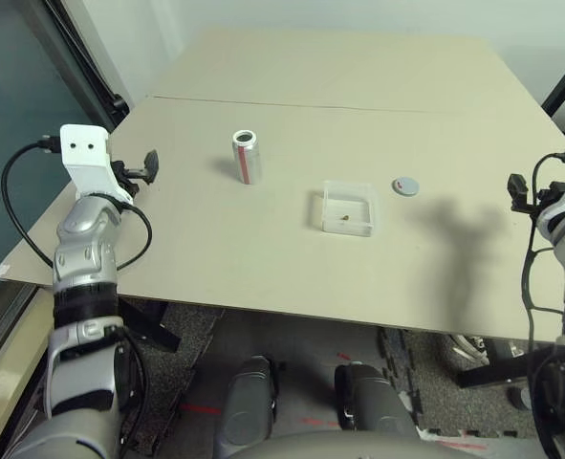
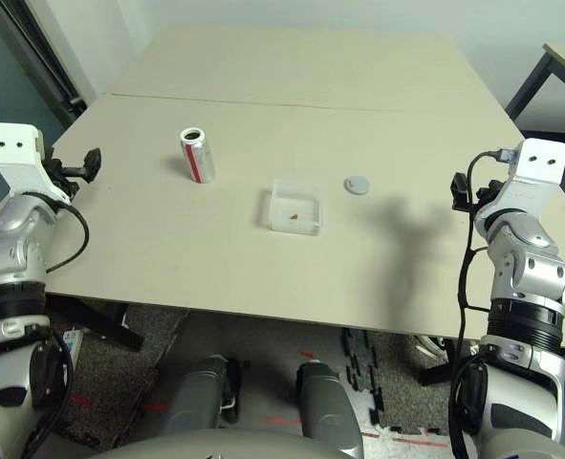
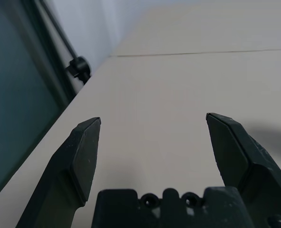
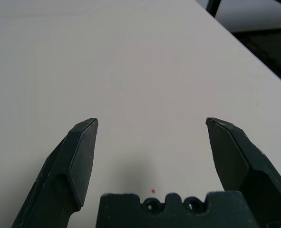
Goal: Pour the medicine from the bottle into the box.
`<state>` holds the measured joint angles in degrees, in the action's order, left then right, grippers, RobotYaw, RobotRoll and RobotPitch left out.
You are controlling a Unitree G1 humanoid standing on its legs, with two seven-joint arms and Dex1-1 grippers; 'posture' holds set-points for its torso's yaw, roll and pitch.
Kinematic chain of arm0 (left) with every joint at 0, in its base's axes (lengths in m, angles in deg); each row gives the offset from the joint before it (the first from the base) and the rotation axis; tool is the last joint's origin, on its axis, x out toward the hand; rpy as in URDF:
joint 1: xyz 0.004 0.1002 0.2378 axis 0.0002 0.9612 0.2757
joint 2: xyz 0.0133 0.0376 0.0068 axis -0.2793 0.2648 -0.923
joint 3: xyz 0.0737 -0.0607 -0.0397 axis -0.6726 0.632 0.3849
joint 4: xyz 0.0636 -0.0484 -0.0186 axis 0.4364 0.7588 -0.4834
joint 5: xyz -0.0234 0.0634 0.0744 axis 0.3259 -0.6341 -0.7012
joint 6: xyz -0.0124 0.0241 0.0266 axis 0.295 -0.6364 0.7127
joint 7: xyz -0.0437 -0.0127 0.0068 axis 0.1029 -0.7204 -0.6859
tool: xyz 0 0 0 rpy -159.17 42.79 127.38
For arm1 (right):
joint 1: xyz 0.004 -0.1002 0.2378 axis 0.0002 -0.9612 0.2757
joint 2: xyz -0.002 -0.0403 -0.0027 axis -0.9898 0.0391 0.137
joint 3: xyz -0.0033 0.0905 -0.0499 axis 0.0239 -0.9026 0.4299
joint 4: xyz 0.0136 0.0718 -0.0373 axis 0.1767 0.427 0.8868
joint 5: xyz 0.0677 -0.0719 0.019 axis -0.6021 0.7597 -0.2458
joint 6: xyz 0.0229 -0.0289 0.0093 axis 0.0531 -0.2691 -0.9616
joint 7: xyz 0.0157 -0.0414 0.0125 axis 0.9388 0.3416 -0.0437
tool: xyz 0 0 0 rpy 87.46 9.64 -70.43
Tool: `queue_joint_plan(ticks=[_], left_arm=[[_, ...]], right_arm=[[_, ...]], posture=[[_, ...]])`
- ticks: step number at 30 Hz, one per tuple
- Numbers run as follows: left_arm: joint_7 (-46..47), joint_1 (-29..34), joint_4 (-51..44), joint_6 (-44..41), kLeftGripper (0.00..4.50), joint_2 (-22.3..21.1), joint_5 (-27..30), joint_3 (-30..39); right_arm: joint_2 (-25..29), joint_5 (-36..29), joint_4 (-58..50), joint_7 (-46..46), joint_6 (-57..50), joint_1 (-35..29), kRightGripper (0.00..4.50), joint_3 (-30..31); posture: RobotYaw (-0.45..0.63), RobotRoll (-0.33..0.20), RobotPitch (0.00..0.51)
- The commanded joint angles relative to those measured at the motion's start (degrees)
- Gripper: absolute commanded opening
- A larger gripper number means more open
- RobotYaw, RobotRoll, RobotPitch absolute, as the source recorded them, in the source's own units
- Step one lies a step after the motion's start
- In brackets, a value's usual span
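Both tools gaping wide, nothing held. Left tool (image 3: 152, 142) sits at the bench's (image 1: 263, 258) left edge, right tool (image 4: 152, 142) at the right edge. Box (image 1: 347, 207) lies about midway between them, nearer the right tool, with the pill (image 1: 344, 221) already inside it, as far as I can tell. Cap (image 1: 405, 185) lies just beyond the box on the right tool's side. Bottle (image 1: 247, 157) stands upright and uncapped, beyond and inboard of the left tool. Looks done to me; I'd keep both tools clear of bottle and box.
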<state>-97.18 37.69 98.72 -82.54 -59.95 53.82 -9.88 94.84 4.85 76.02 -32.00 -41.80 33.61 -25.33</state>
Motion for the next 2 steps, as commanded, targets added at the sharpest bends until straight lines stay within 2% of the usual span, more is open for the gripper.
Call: queue_joint_plan(ticks=[1,2], left_arm=[[0.89,-1.77,8.92,4.12,4.45,-0.72,0.15,0.22],[1.03,-2.19,10.68,4.89,4.45,-0.83,0.26,0.31]], right_arm=[[0.11,0.45,3.83,1.69,3.11,-0.23,4.50,-0.52],[-0.01,0.37,3.93,2.21,3.40,-0.39,4.50,-0.64]], posture=[[0.07,0.000,0.115],[0.05,0.000,0.117]])
